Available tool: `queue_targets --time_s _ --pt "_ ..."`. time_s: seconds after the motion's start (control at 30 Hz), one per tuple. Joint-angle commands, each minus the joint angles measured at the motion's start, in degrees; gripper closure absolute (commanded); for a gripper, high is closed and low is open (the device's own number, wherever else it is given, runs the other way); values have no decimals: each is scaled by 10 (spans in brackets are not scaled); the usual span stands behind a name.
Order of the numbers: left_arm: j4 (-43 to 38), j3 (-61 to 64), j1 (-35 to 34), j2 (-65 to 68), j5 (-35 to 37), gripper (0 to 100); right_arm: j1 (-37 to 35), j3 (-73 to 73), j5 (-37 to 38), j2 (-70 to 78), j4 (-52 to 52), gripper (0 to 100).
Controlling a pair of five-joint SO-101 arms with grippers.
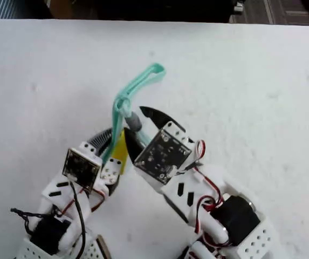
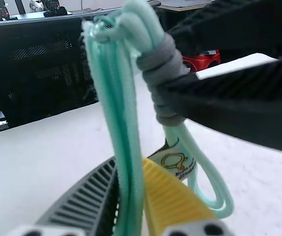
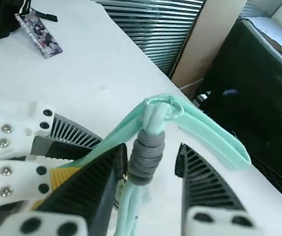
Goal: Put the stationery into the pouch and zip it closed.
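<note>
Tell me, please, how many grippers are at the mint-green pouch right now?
2. The left gripper is shut on the pouch near its end closer to the arms. The right gripper is open, with its fingers either side of the grey pull.

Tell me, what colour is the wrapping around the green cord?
Grey wrapping, clearest in the right wrist view.

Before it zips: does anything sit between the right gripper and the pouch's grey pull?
Nothing visible. The grey pull sits between the open fingers of the right gripper, touching one; the left gripper clamps the pouch.
</note>
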Motion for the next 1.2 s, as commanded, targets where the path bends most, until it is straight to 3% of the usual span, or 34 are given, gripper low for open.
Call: queue_targets --time_s 0.0,1.17 --pt "-9 -3 -2 -1 5 977 7 -4 -15 5 -27 847" --pt "-8 -2 -3 -1 4 977 7 -13 -19 48 -35 851"
